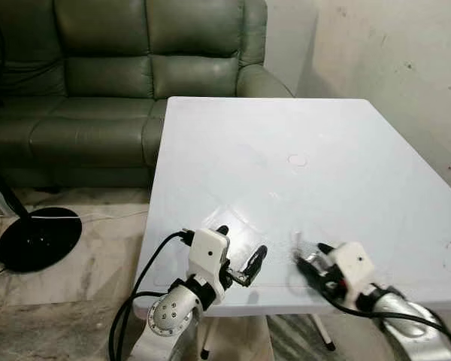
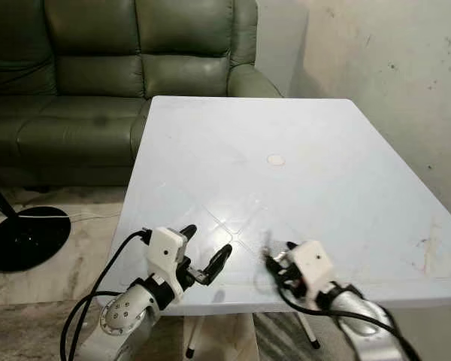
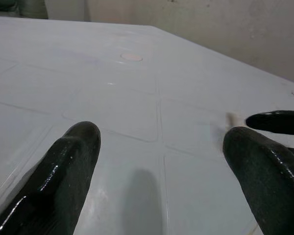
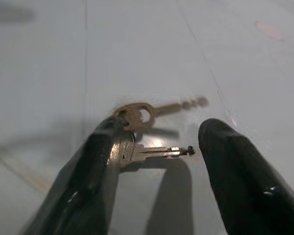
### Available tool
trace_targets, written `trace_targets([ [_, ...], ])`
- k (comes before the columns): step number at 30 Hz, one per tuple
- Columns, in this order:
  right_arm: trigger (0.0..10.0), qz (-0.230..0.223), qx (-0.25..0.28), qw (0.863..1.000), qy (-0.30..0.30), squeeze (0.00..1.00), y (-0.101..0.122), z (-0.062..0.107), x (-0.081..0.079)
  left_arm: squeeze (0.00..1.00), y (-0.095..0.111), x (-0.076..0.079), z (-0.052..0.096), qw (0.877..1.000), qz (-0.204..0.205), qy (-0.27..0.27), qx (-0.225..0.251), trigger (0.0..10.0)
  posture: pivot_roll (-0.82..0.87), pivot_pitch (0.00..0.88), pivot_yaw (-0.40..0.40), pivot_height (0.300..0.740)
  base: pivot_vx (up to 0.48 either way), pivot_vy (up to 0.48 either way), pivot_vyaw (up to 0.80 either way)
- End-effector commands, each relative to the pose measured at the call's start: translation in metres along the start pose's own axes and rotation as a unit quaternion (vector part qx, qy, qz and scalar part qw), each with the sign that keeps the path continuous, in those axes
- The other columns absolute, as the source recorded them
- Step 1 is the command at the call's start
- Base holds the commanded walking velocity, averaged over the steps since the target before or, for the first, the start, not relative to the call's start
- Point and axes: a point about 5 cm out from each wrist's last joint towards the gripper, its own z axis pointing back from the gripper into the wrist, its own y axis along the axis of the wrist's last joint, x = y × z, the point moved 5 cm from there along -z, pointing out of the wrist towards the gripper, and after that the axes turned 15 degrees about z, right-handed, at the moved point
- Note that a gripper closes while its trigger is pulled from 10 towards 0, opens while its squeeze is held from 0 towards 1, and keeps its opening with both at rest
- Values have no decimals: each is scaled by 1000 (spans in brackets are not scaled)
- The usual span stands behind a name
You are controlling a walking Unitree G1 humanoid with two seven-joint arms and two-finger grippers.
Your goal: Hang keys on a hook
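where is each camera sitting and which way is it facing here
Left and right eye views: on the head, looking forward and down over the white table toward the green sofa; both arms show.
Left wrist view: along the open left gripper, low over the table.
Right wrist view: along the right gripper, open around the keys lying on the table.
Shared: the table's round mark.
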Motion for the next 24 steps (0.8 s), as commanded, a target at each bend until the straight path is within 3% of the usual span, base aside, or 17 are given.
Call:
trace_targets([
  [1, 10000, -13, -47, 998, 28, 0, -25, 8, -12, 0, 5, 3, -2, 1000, 2, -3, 6, 10000, -24, 97, -54, 740, 0, 0, 0],
  [6, 10000, -16, -28, 999, 37, 0, -23, 14, -7, 0, 6, 2, -2, 1000, 3, -3, 7, 10000, -25, 97, -52, 740, 0, 0, 0],
  [9, 10000, -42, -5, 998, 49, 0, -17, 14, -9, 0, 6, 2, -3, 1000, 2, -3, 8, 10000, -20, 95, -50, 740, 0, 0, 0],
  [15, 10000, -36, -10, 998, 46, 0, -21, 15, -7, 0, 7, 1, -2, 1000, 2, -2, 8, 10000, -17, 94, -48, 740, 0, 0, 0],
  [20, 10000, -97, 41, 994, 20, 0, -5, 15, 5, 0, 6, 0, -2, 1000, 2, -1, 7, 10000, -20, 93, -46, 740, 0, 0, 0],
  [22, 10000, -155, 97, 983, -23, 0, 14, 10, 17, 0, 7, 1, -4, 1000, 5, -2, 8, 10000, -18, 92, -47, 740, 0, 0, 0],
  [24, 10000, -161, 109, 981, -26, 0, 19, 9, 17, 0, 7, 1, -3, 1000, 6, -2, 8, 10000, -18, 92, -46, 740, 0, 0, 0],
])
